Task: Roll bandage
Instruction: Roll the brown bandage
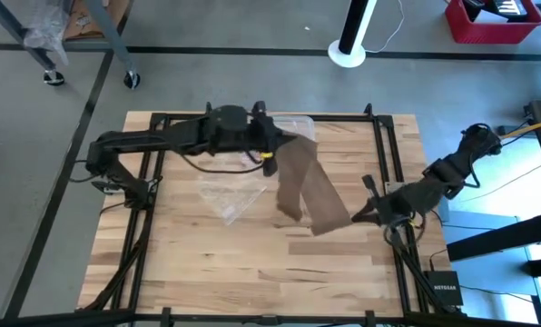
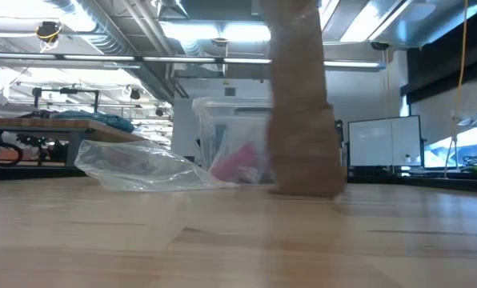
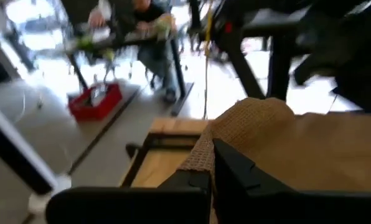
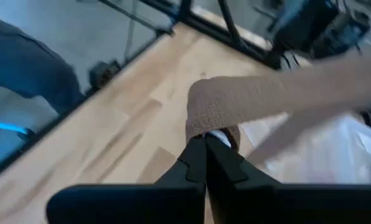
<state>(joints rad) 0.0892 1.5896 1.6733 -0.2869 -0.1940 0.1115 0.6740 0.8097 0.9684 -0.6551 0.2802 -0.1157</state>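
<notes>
The wooden table (image 1: 252, 263) sits on a grey floor, with a red bin (image 1: 491, 23) beyond it. The left gripper (image 1: 272, 145) pinches the bandage partway along, one end hanging free; the rest stretches to the right gripper (image 1: 357, 214), clamped on the other end. A clear plastic bag (image 1: 230, 193) lies just below the left gripper, a clear box (image 2: 232, 148) beside it.

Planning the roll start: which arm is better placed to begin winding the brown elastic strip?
Probably right: the right gripper pinches the brown elastic fabric bandage's end, while the left gripper holds it partway along, raised higher.
</notes>
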